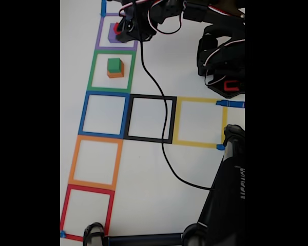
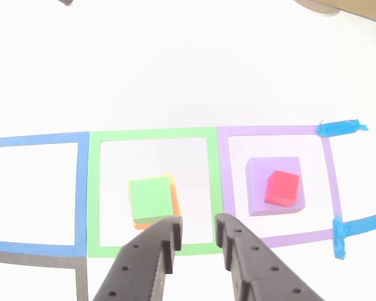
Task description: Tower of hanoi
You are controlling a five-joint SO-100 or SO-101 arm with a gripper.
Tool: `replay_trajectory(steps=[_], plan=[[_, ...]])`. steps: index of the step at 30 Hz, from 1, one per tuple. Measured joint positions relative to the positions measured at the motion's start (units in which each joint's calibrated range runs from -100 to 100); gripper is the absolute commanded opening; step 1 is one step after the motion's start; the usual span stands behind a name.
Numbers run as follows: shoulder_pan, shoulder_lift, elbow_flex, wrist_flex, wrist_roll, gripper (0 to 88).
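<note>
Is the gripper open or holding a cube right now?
Open and empty: in the other view the gripper shows bare table between its fingertips, while the red cube rests on the purple cube.

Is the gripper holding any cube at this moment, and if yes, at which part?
Nothing is held. The gripper is open and empty; the red cube rests on the purple cube.

red cube (image 2: 281,187), purple cube (image 2: 258,188), green cube (image 2: 149,198), orange cube (image 2: 172,197), black claw (image 2: 197,227)
</note>
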Motion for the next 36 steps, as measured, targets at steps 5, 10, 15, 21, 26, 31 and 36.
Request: replay_trajectory(steps=[5,10,15,21,26,31,36], plan=[[8.0,5.1,-21.0,12.7,0.0,1.3],[16.0,9.0,-35.7,21.0,0.0,1.3],[23.5,9.2,-37.0,24.5,0.0,8.5],[32.4,3.5,-22.0,18.8,0.0,18.1],[36.2,-0.5,-2.9,5.1,0.0,21.5],[35.5,-0.7,12.4,-11.5,0.0,25.6],[33.9,5.2,24.3,-32.7,0.0,25.5]])
